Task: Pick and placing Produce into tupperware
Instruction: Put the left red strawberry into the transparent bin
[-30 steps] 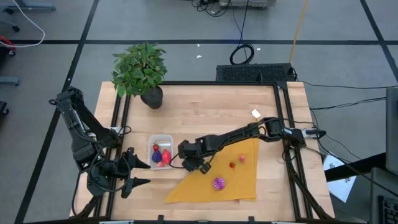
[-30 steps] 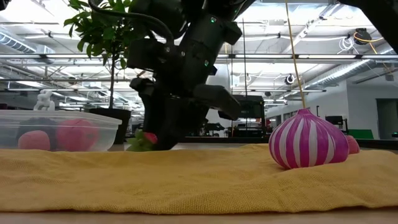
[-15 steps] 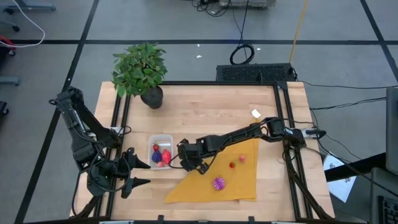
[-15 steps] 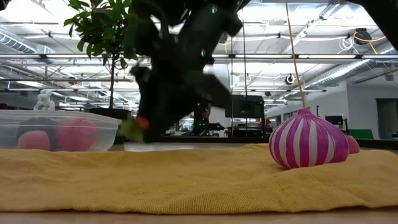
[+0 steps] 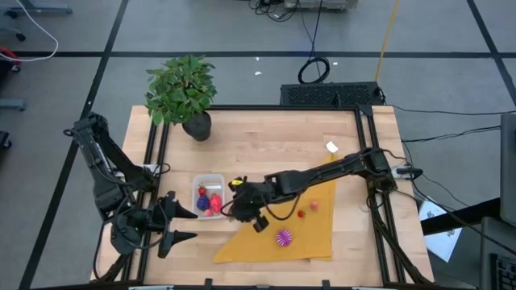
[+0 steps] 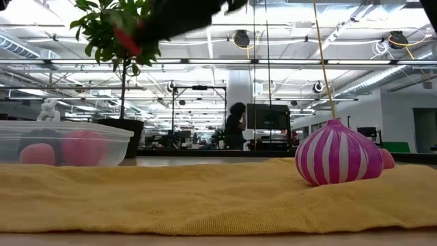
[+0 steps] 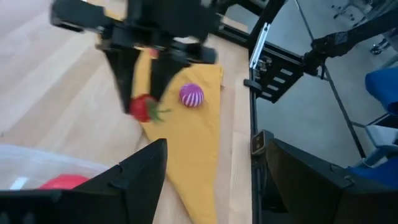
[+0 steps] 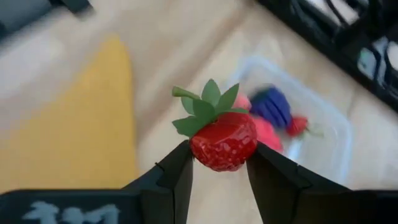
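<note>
Overhead: right pincer (image 5: 242,211) clamping strawberry (image 8: 222,140)

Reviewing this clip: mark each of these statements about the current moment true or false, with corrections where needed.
1. The right gripper is shut on a red toy strawberry with green leaves. True.
2. The clear plastic rectangular box is empty. False: it already holds red, pink and purple pieces.
3. The magenta-and-white striped ball lies on the mustard-yellow cloth. True.
4. The left gripper holds the leafy green potted plant. False: it is open, beside the table's left edge, holding nothing.
</note>
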Motion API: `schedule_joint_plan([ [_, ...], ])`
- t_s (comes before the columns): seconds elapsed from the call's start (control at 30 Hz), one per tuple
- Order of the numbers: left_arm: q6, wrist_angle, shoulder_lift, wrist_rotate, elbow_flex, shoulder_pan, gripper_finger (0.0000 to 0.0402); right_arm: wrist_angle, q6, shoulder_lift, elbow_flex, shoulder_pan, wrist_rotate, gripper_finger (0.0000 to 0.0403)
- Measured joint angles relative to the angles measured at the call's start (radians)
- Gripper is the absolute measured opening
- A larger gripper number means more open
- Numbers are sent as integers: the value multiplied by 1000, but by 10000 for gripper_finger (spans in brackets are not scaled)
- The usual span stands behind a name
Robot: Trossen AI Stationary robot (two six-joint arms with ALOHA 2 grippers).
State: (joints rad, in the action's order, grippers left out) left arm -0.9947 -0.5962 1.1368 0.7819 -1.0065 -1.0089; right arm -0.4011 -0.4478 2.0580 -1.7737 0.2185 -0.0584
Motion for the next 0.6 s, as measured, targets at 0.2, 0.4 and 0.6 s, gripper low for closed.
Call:
schedule_joint_plan([
  [0.2,26,5,36,13,0,34,280,83,104,-38,0,34,-79,131],
  [0.4,83,7,120,13,0,103,280,195,225,-45,0,60,-157,134],
  [0.6,163,10,199,5,0,147,280,273,308,-46,0,73,-182,134],
])
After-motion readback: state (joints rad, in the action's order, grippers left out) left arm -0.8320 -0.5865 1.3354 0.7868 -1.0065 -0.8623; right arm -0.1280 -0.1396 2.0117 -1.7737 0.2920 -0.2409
